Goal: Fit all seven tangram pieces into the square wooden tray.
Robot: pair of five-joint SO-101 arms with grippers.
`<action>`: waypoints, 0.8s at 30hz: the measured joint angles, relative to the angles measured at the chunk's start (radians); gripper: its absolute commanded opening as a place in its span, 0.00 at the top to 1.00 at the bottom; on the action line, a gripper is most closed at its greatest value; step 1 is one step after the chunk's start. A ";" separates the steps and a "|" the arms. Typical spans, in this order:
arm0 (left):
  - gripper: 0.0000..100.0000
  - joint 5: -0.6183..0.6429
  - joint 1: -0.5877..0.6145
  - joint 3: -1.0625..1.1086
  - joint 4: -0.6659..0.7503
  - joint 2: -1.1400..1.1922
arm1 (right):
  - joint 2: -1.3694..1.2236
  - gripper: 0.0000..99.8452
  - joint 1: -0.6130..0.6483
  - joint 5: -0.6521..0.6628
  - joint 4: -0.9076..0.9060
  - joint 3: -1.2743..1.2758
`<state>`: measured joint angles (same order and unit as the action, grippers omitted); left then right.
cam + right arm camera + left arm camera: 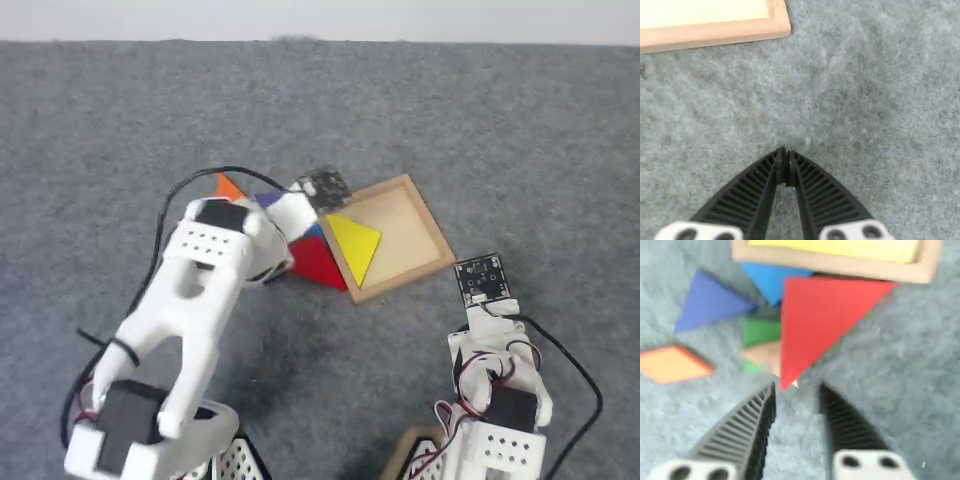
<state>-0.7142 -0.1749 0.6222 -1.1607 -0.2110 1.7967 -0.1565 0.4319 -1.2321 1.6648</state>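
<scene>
Red triangle (pixel 825 320) looks next: left gripper (pixel 796 388), spread at its tip, must pinch and carry it into the tray (pixel 840 266); right gripper (pixel 786 164) sits clenched.

- No word, number, label or sign can be read on any surface.
- left wrist board (pixel 325 186), the dark plate set back behind that arm's jaws, carries pale specks of print that are too small to make out.
- right wrist board (pixel 481 279), a dark plate set back behind its own jaws, has the same kind of pale marks, also too small to read.
</scene>
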 measured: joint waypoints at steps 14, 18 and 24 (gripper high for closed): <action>0.74 -0.017 -0.055 -0.175 0.123 0.356 | 0.000 0.99 0.000 0.000 0.000 0.000; 0.76 -0.046 -0.054 -0.287 0.091 0.493 | 0.000 0.99 0.000 0.000 0.000 0.000; 0.81 -0.044 -0.015 -0.402 0.078 0.609 | 0.000 0.99 0.000 0.000 0.000 0.000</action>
<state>-0.7587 -0.1903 0.2202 -1.0825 0.3982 1.7967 -0.1565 0.4319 -1.2321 1.6648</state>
